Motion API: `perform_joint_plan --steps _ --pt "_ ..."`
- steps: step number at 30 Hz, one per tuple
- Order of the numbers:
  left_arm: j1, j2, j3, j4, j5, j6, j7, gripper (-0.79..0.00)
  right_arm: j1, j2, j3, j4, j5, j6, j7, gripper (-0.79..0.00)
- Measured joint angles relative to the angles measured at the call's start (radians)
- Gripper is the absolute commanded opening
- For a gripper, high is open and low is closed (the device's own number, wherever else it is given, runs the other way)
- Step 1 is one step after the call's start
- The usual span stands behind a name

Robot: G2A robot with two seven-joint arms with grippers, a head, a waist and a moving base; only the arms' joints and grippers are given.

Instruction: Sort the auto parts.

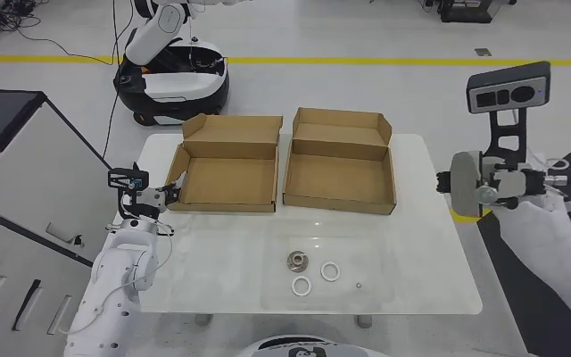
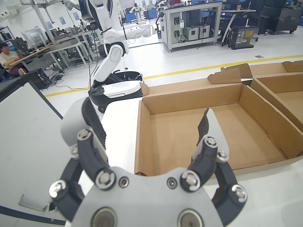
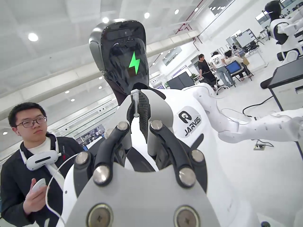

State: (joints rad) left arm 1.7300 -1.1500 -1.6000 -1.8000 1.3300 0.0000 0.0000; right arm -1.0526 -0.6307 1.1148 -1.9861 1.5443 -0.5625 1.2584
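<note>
1. presently gaping wide: left gripper (image 2: 146,106), just beside left box (image 2: 139,142).
2. clamped on a bolt (image 3: 135,102): right gripper (image 3: 138,95) (past the table (image 1: 428,268)'s right edge).
3. on the table, near the right box (image 1: 339,203): metal hub (image 1: 297,261), two white rings (image 1: 302,278).

Bright ceiling lights (image 3: 33,37), soft shadows

A pale glossy floor (image 1: 375,98) carries a yellow line (image 1: 357,61) at twelve o'clock of the white tabletop (image 1: 419,268). Round ceiling lamps (image 3: 33,37) glow overhead; desks (image 2: 236,10) stand beyond.
</note>
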Motion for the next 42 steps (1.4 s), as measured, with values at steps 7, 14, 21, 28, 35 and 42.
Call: perform_joint_plan --steps 7,14,21,28,35,42 --pt "0.0 0.0 0.0 0.0 0.0 0.0 0.0 0.0 0.0 0.001 -0.001 0.0 -0.001 -0.003 -0.003 -0.785" --pt "0.0 0.0 0.0 0.0 0.0 0.0 0.0 0.0 -0.029 -0.022 -0.008 -0.041 0.094 0.021 -0.015 -0.785" --pt "0.0 0.0 0.0 0.0 0.0 0.0 0.0 0.0 -0.062 -0.054 -0.017 -0.035 0.13 0.055 0.024 -0.785" --pt "0.0 0.0 0.0 0.0 0.0 0.0 0.0 0.0 -0.079 -0.074 -0.01 -0.019 0.003 0.107 -0.021 -0.785" --pt "0.0 0.0 0.0 0.0 0.0 0.0 0.0 0.0 -0.093 -0.083 0.018 -0.022 -0.163 0.176 -0.081 -0.785" --pt "0.0 0.0 0.0 0.0 0.0 0.0 0.0 0.0 -0.111 -0.094 0.045 -0.029 -0.242 0.217 -0.108 -0.785"
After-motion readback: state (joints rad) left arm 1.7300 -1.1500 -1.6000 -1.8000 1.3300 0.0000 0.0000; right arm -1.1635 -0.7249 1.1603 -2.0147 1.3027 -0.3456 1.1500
